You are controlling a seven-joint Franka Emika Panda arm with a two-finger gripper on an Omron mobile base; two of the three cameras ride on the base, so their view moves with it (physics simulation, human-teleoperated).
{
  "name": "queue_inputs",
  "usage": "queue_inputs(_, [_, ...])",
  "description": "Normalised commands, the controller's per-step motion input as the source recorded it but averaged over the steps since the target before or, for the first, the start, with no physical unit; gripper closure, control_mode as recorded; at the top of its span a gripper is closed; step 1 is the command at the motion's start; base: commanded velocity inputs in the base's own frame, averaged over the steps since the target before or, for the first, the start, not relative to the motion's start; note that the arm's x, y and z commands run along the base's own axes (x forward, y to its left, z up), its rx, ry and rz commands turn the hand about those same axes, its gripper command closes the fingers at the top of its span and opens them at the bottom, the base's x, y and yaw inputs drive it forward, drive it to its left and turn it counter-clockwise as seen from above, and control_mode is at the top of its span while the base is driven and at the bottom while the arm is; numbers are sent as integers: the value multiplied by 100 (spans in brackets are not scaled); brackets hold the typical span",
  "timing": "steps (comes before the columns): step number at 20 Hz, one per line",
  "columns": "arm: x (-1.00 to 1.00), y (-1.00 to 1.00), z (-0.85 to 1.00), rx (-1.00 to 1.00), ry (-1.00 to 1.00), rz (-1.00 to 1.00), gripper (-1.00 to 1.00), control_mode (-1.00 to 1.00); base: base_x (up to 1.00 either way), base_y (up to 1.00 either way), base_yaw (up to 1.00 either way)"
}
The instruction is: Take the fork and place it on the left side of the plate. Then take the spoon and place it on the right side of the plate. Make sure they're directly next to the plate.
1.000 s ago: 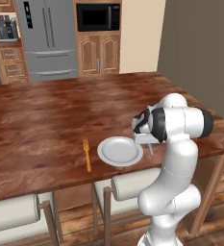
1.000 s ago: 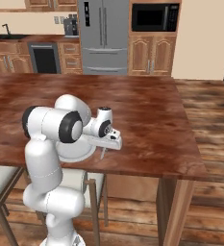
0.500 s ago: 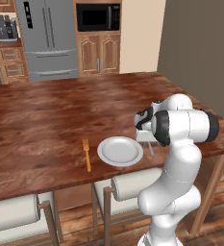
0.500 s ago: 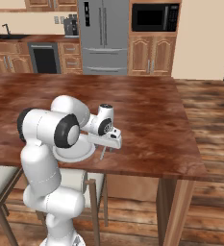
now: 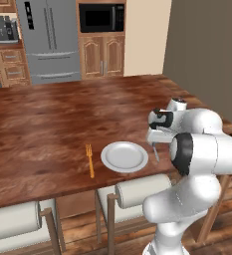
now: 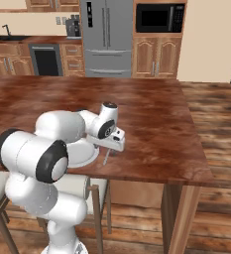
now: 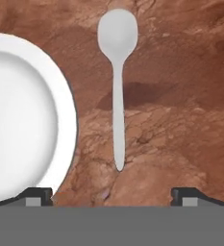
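From where I stand, the spoon (image 7: 117,86) lies flat on the brown wooden surface (image 5: 48,129) straight beneath the end effector (image 7: 112,196). In the hand view its long axis runs 12 to 6 o'clock, with the round bowl at 12 and the handle tip pointing back at the midpoint between the two fingertips. The plate (image 7: 22,117) sits at 9 o'clock of the spoon, just beside it, with a narrow strip of wood showing between rim and handle; the two do not touch.

The end effector is spread wide open and holds nothing. One fingertip (image 7: 36,196) sits over the plate's edge and the other well out at the far side, with the spoon lying free between them, touched by neither.

In the left base view the orange fork (image 5: 89,160) lies at 9 o'clock of the plate, close to the rim, its handle pointing toward the near edge of the surface. The spoon's handle shows at 3 o'clock of the plate, under the hand.

To my eye both pieces lie where the task wants them, so any coming move looks like a straight lift away from the spoon without nudging it.
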Motion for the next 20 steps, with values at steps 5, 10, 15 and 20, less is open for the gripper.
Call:
queue_inputs(5, [-79,6,58,5,-12,0,-100,-100,0,0,0])
queue_inputs(10, [-79,14,66,3,-12,0,-100,-100,0,0,0])
queue_inputs(15, [-74,18,70,0,-15,0,-100,-100,0,0,0])
queue_inputs(20, [-74,21,73,0,-20,0,-100,-100,0,0,0])
